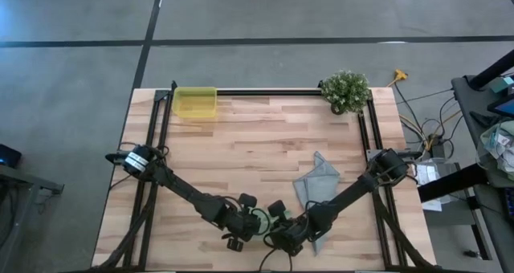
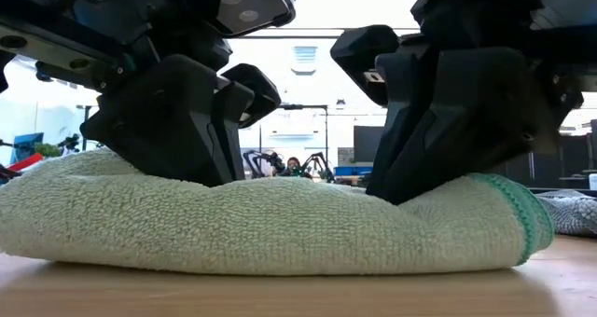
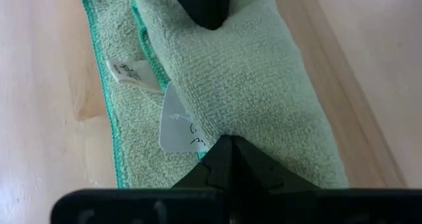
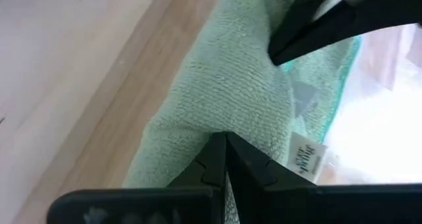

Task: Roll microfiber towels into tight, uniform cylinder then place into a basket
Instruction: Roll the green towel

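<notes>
The light green microfiber towel (image 2: 261, 228) lies rolled into a thick wad along the table's near edge, with its dark-green hem at the right end (image 2: 534, 219) and white tags (image 3: 135, 72) on the flat part beside the roll. My left gripper (image 2: 210, 177) and my right gripper (image 2: 396, 196) both stand shut on its top, the left one nearer the left end. The grey-blue towel (image 1: 316, 181) lies crumpled on the table, right of centre. The yellow basket (image 1: 195, 103) stands at the far left. My left gripper presses its shut fingertips (image 3: 227, 165) down on the top of the roll (image 3: 244, 112), left of its middle. The fingers slant down from the table's left side. The roll lies on the table and is dented under them. My right gripper presses its shut fingertips (image 4: 221, 155) down on the top of the roll (image 4: 217, 105), right of its middle. It comes slanting down from the table's right side. The cloth dips under the tip (image 2: 373, 194), and the roll rests on the table.
A potted plant (image 1: 346, 90) stands at the far right corner. A dark metal frame (image 1: 265, 91) runs along the far and side edges. Bare wood lies between the roll and the basket. Cables (image 1: 426, 132) lie beyond the right edge.
</notes>
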{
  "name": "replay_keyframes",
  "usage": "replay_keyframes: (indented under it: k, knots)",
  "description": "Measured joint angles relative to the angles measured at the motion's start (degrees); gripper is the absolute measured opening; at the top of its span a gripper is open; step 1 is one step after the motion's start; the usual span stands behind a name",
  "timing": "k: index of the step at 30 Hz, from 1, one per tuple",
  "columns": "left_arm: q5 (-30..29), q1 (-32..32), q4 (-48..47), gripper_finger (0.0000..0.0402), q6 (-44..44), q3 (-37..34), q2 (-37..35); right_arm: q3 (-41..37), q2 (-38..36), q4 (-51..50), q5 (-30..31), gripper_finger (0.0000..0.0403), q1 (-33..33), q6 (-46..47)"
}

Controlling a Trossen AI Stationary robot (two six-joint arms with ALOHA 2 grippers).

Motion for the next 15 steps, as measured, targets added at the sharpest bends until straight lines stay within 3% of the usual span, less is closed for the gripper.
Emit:
replay_keyframes:
  k: [7, 15]
  knots:
    - [0.26, -0.02, 0.45, 0.0000, 0.02, 0.00, 0.07, 0.01, -0.84, -2.74, 1.03, 0.0009, 0.39, 1.65]
    - [0.24, -0.02, 0.39, 0.0000, 0.07, -0.03, 0.11, 0.15, -2.28, -4.08, 6.70, 0.0009, 2.41, 2.58]
